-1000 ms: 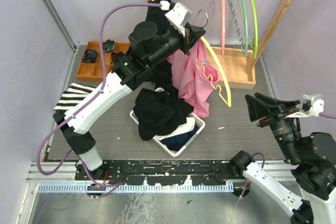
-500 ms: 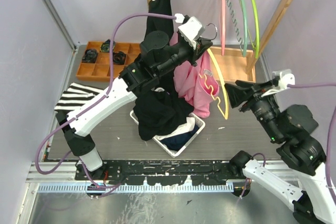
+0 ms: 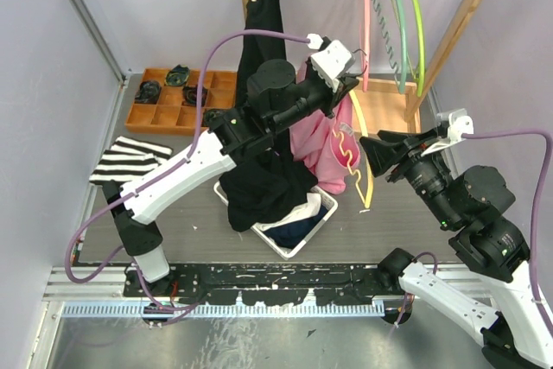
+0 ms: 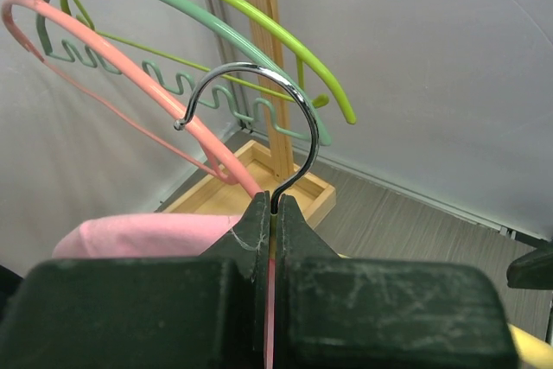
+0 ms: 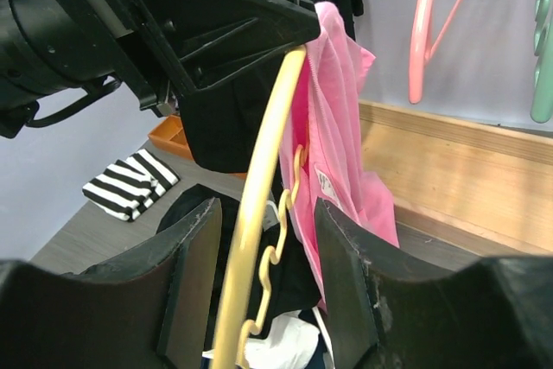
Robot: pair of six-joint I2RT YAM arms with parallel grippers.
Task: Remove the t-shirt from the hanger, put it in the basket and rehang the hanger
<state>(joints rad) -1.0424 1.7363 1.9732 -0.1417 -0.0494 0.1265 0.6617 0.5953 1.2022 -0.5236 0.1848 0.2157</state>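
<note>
In front of the wooden rack (image 3: 458, 23), your right gripper (image 5: 266, 257) reaches forward, fingers apart astride the one yellow hanger (image 5: 259, 179). The one pink t-shirt (image 5: 333, 118) hangs on it. Your left gripper (image 4: 272, 213), raised nearer the rack, clamps the hook (image 4: 294, 101). Three spare hangers (image 3: 365, 32) hang on the rack

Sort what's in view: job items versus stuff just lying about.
Job: pink t-shirt, yellow hanger, left gripper shut on its hook, right gripper open around its arm.
Lying about: laundry basket, orange tray, striped cloth, black garment and spare hangers on the rack.
</note>
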